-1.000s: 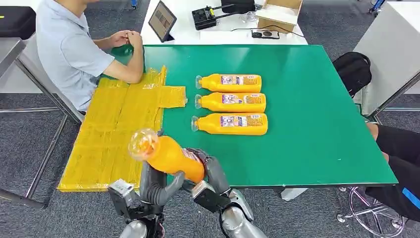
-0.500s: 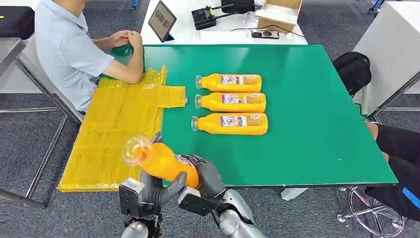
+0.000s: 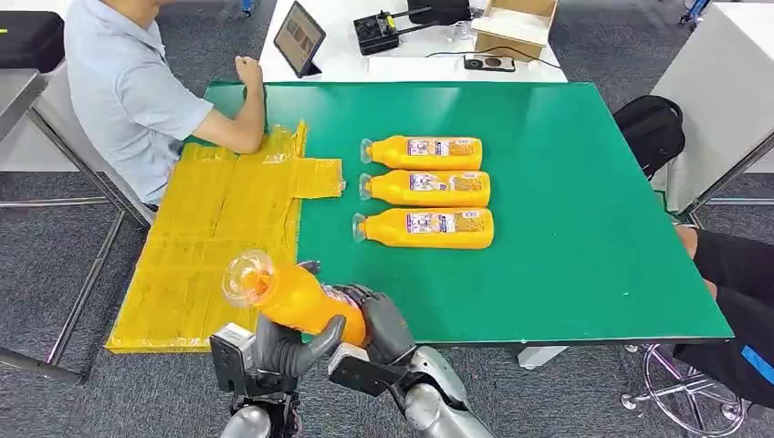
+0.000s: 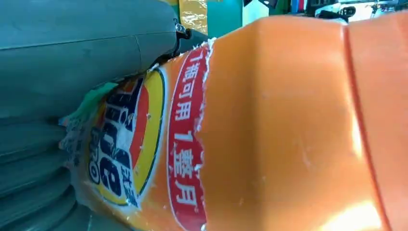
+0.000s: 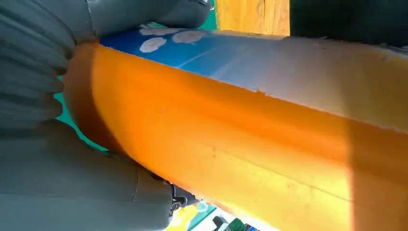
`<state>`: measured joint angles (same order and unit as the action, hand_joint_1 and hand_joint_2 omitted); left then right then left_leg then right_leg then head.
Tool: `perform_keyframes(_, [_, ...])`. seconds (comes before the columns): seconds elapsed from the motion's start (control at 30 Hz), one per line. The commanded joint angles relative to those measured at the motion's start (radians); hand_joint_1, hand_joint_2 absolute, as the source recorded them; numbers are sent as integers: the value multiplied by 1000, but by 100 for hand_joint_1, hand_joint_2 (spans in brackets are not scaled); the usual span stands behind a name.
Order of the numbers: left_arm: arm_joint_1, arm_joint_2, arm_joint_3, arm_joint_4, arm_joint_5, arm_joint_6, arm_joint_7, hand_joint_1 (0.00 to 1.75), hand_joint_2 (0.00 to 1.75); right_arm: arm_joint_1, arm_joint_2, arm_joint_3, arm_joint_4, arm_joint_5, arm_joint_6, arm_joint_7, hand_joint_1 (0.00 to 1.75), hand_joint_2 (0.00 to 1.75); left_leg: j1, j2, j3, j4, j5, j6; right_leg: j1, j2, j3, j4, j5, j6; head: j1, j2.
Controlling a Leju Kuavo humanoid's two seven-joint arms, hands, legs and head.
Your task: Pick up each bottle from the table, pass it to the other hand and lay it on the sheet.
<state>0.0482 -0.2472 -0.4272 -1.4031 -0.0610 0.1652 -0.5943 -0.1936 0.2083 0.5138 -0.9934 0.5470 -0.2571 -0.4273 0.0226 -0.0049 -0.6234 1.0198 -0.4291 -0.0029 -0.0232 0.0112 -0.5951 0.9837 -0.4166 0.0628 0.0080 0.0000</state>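
Observation:
An orange bottle [image 3: 297, 299] with a clear cap hangs tilted over the table's front left corner, cap toward the yellow sheet [image 3: 219, 228]. My left hand [image 3: 290, 339] grips its middle from below, and my right hand [image 3: 381, 321] wraps its base. Up close, the left hand [image 4: 72, 57] lies against the bottle's label [image 4: 144, 144], and the right hand [image 5: 57, 183] closes round the bottle [image 5: 250, 139]. Three more orange bottles lie side by side on the green table [image 3: 566, 210]: far [image 3: 424, 151], middle [image 3: 427, 188] and near [image 3: 427, 228].
A person [image 3: 128, 91] sits at the table's left side with a forearm resting on the sheet's far end. A white desk behind holds a tablet [image 3: 298, 38] and a cardboard box [image 3: 513, 26]. Another person's leg [image 3: 735, 283] is at the right.
The bottle has come down and a little left with both my hands, mostly before the last half second. The seated person's clasped hands have parted.

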Motion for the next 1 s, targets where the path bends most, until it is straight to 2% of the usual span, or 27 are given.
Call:
perform_keyframes(0.03, [-36,-3,5,49,80,-82,32,175,175,-24,-18,42,48,6,-1,-4,5,175,0,-1,4,-1,-1,1,0,-2,4,-1,-1,-2,0,0])
perform_keyframes(0.07, [-36,-3,6,47,88,-89,35,175,175,-25,-19,41,51,5,-2,-6,0,175,0,0,5,-1,-1,2,1,-2,5,-1,-1,-3,0,0])
perform_keyframes(0.17, [-39,-5,18,49,117,-107,48,175,175,-21,-14,35,46,2,-18,-18,0,175,0,-1,3,-1,0,1,0,-1,3,-1,-1,-2,0,0])
perform_keyframes(0.23, [-40,-5,34,44,123,-97,49,175,175,-9,-8,23,32,-10,-37,-31,0,175,0,0,6,-1,-2,2,0,-1,6,-1,-2,-3,0,0])
perform_keyframes(0.27, [-41,-4,43,40,108,-74,48,175,175,-4,-9,23,23,-13,-39,-36,0,0,0,-1,4,-1,-1,2,0,-2,5,-1,-1,-3,0,0])
perform_keyframes(0.57, [-113,47,167,96,-105,129,103,175,175,32,-19,-8,-49,-31,-95,-92,0,0,0,0,4,-2,0,1,1,-2,4,-1,-1,-3,0,0])
perform_keyframes(0.63, [-168,78,212,143,-255,241,100,175,175,34,-16,-18,-62,-38,-104,-111,0,0,0,-1,8,-3,-1,2,1,-3,8,-2,-2,-5,0,0])
perform_keyframes(0.67, [-200,97,224,168,-346,295,118,175,175,32,-15,-22,-66,-39,-109,-118,0,0,0,-1,4,-2,0,1,0,-2,4,-1,0,-3,0,0])
perform_keyframes(0.77, [-230,104,259,187,-380,285,118,175,175,32,-15,-26,-74,-40,-103,-120,0,0,0,0,3,-2,1,0,0,-1,2,-1,0,-2,1,0])
perform_keyframes(0.83, [-278,142,253,230,-556,345,178,175,175,26,-12,-30,-74,-45,-108,-135,0,0,0,-1,4,-2,0,1,1,-2,4,-1,0,-3,0,0])
perform_keyframes(0.93, [-404,201,285,350,-645,280,253,175,175,22,-16,-35,-85,-53,-95,-139,0,0,0,-1,3,-2,2,0,0,-2,3,0,0,-2,0,0])
perform_keyframes(1.0, [-444,226,274,400,-710,266,273,175,175,23,-17,-36,-89,-53,-91,-140,0,0,0,-2,5,-2,2,1,1,-3,5,0,0,-4,0,0])
